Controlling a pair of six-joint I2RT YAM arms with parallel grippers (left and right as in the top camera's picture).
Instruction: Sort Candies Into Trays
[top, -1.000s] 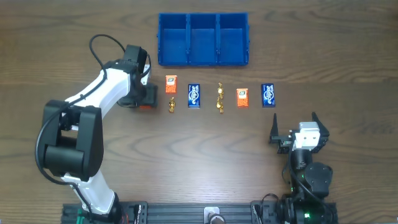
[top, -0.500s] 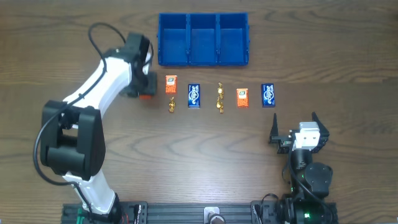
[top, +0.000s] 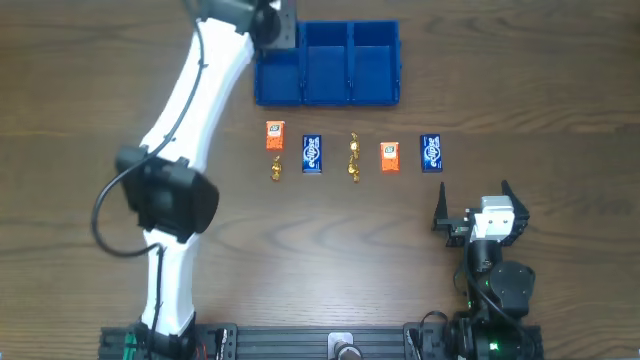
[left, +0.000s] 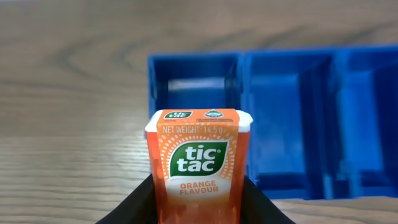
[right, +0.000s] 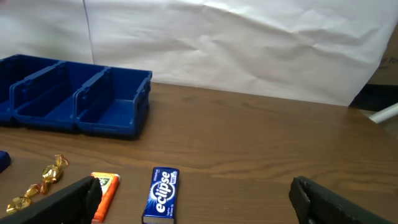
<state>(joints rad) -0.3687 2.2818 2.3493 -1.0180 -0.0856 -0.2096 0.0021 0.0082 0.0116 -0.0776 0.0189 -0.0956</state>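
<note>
Orange mint box (left: 199, 165) is now clamped in my L gripper (top: 277, 25), lifted off the table and lined up w/ the left bin of the blue tray (top: 327, 96), so I reckon drop's next; R gripper (top: 472, 210) idles open.

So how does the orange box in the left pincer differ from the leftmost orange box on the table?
The held orange candy box is clamped in the left pincer, off the wooden table; the leftmost orange box lies flat on it. The held one is by the blue three-compartment tray; the other lies just in front of it. Same colour and shape.
</note>
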